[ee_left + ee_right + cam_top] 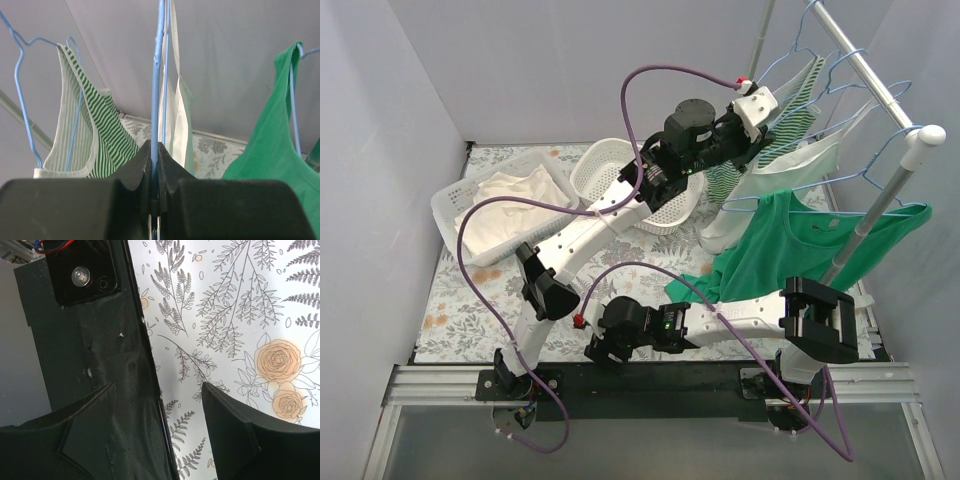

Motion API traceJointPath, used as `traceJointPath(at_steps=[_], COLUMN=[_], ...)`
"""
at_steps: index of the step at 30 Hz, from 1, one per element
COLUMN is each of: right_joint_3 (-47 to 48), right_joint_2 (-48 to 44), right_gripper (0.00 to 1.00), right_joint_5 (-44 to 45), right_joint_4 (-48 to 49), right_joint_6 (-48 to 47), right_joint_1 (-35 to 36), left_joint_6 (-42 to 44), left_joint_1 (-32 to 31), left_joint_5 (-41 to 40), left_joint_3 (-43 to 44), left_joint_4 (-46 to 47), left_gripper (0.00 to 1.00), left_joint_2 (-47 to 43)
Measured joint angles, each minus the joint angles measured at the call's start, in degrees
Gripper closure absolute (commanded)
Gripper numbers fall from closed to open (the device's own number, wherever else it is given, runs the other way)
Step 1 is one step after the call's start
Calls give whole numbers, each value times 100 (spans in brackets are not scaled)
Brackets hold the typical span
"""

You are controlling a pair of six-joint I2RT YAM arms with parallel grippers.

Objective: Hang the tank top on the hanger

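My left gripper is raised at the clothes rack and shut on the thin light-blue hanger. Its wire runs straight up from between the closed jaws. The white tank top hangs on that hanger, just behind the wire. In the top view it hangs between the striped top and the green top. My right gripper is open and empty, low over the table near the front edge. In the right wrist view nothing lies between its fingers.
The rack's rail and upright post stand at the right. A rectangular white basket holds a cream-white cloth bundle. A round white basket sits under my left arm. The black base plate borders the floral tabletop.
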Motion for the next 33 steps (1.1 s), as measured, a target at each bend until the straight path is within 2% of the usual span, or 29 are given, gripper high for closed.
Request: traceJointPath(at_steps=[8,26,27,29,31,33], right_joint_3=[0,2,2,4,11,24], right_joint_2=[4,72,76,85,96,114], right_gripper=[23,24,24,24,24,24], right_joint_5=[179,393,407,426,433,442], right_joint_4=[7,7,7,7,7,4], right_joint_6=[37,52,52,52,50,48], right_joint_1=[105,214,216,225,240,254], left_joint_6=[-83,-260,-264,-264,-273,-258], left_joint_1=[-164,-278,-282,-286,-295,-299], left_joint_5=[-44,-42,-44,-57,-129,-197], left_joint_3=[234,234,234,234,234,234], left_joint_4=[369,402,400,398,407,433], left_gripper=[100,100,98,85,86,81], left_joint_2=[328,765,765,765,763,763])
